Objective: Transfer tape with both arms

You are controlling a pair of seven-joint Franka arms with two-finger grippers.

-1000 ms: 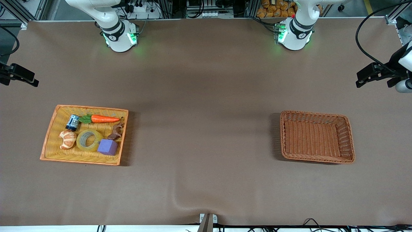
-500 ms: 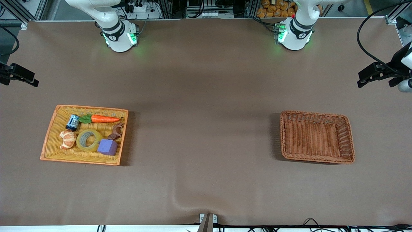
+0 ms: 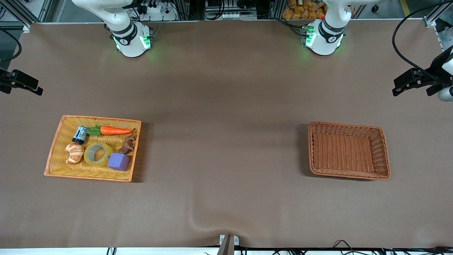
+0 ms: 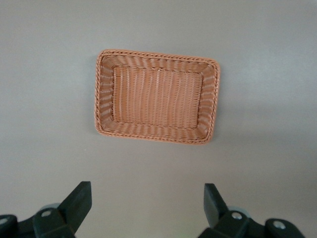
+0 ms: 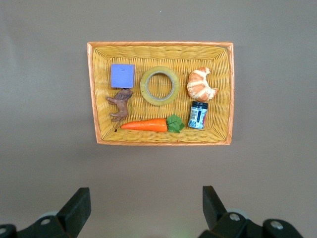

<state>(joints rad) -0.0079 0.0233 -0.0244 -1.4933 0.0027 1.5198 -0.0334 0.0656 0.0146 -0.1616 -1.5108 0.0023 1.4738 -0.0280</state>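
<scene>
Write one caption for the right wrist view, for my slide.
Open right end effector hovers high above a yellow basket holding tape, croissant, carrot, purple cube.

You're in a robotics lab: aluminium framing point(image 3: 16, 10), cabling point(image 3: 400, 39) and a paper-covered table point(image 3: 226, 106) with arm bases point(image 3: 132, 44).

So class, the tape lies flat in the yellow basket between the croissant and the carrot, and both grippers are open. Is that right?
Not quite. The tape lies flat in the yellow basket between the croissant and the purple cube; the right wrist view shows it. The carrot lies alongside. Both grippers, left and right, are open.
</scene>
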